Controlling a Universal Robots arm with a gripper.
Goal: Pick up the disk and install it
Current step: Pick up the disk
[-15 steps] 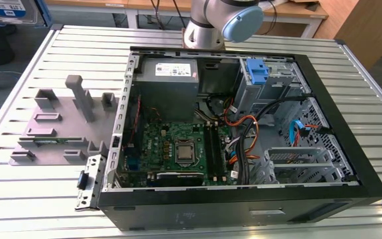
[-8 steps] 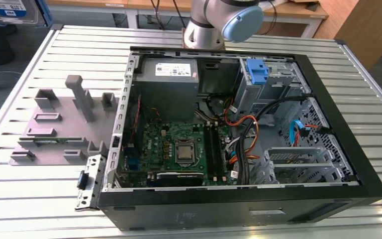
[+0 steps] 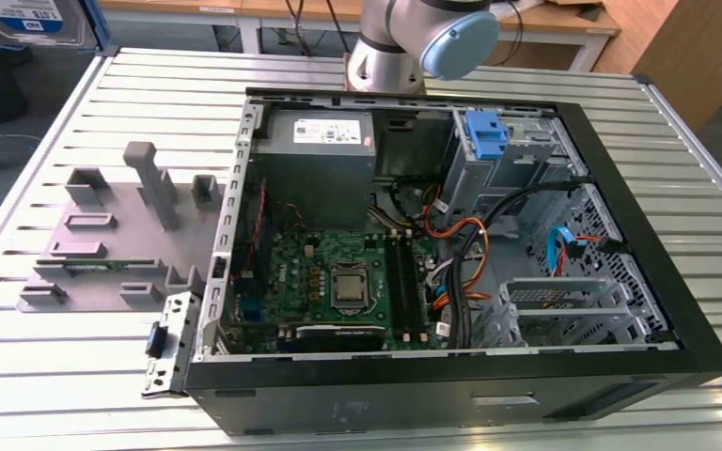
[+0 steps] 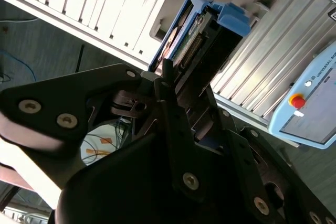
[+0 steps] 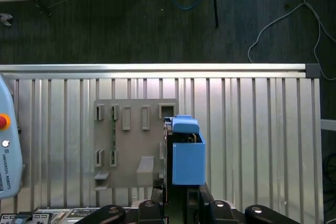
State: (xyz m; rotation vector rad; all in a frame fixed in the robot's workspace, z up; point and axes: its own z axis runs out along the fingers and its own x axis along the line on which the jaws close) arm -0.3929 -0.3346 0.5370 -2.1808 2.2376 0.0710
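Note:
The disk (image 5: 184, 153) is a flat drive in a blue plastic carrier, seen edge-on in the first wrist view, hanging in the air over the slatted table. In the second wrist view its connector edge and blue frame (image 4: 197, 38) stick out past the black fingers (image 4: 173, 103). My gripper (image 5: 176, 203) is shut on the disk. In the exterior view the disk's white-and-blue label (image 3: 33, 21) shows at the top left corner, high above the table and well to the left of the open computer case (image 3: 462, 376).
The case lies open with a grey power supply (image 3: 320, 132), a fixed blue bracket (image 3: 487, 136), a motherboard (image 3: 336, 282), cables and a metal drive cage (image 3: 562, 301). A grey holding fixture (image 3: 110, 235) sits on the table (image 3: 35, 357). A teach pendant (image 5: 8, 150) lies nearby.

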